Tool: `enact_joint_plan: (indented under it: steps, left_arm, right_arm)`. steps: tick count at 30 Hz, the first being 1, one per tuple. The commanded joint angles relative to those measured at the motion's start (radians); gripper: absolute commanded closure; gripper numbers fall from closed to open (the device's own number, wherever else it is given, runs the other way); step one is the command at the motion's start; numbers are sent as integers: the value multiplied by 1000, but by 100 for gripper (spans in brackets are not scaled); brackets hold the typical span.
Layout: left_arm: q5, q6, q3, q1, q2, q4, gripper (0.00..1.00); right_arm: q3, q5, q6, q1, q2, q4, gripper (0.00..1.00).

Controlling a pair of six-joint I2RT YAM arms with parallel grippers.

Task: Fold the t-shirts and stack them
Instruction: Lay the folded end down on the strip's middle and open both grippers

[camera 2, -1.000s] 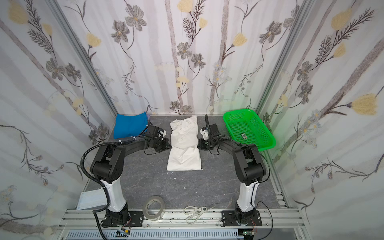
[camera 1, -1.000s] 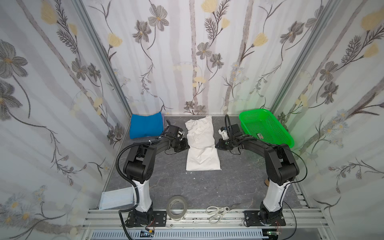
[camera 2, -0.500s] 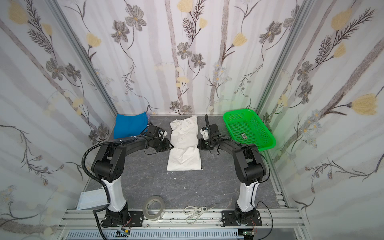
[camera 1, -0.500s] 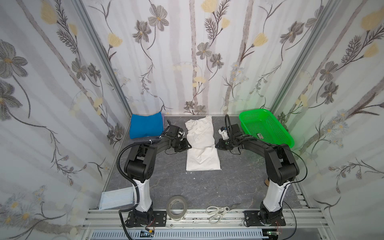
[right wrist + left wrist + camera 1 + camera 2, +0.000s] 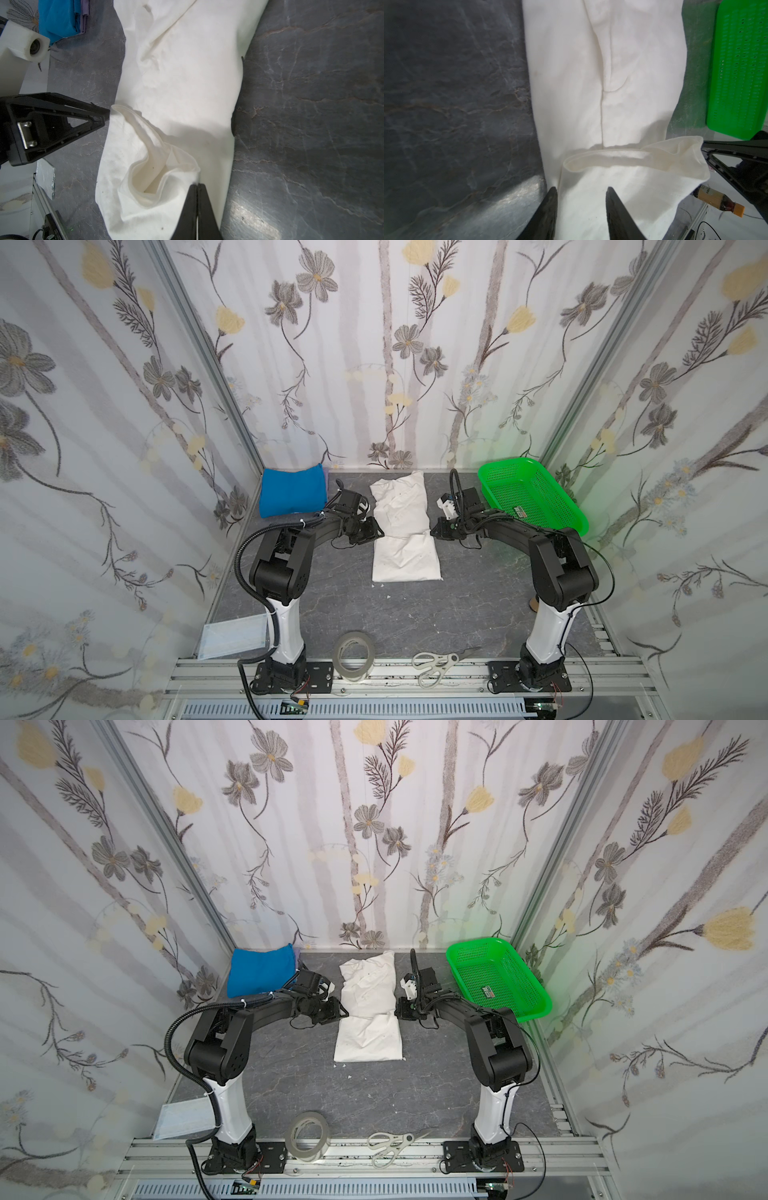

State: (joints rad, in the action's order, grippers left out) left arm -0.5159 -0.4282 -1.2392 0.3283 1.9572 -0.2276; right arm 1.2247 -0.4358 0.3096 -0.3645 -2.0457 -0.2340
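Centre frame: white t-shirt (image 5: 403, 531) on counter (image 5: 415, 614), fold across middle. Upper left of it: blue t-shirt (image 5: 291, 493). left pincer (image 5: 581, 189) parted, cloth loose between fingers (image 5: 548, 207). right pincer (image 5: 197, 185) clamped on white hem. green basket (image 5: 536, 472) sticker (image 5: 520, 512) unreadable.

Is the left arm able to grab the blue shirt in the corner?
Probably yes. The blue t-shirt lies in the back corner close beside the left arm, with nothing between them. But the left gripper points away, open at the edge of the white t-shirt, so it would need to swing round first.
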Motion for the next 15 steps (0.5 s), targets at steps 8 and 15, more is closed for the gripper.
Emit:
enact_joint_plan:
  steps: [8, 15]
  left_arm:
    - [-28, 8, -5, 5, 6, 3, 63]
    - [-68, 1, -12, 12, 25, 19, 74]
  right_arm:
    - [-1, 0, -3, -1, 7, 19, 100]
    - [-8, 2, -3, 0, 13, 19, 100]
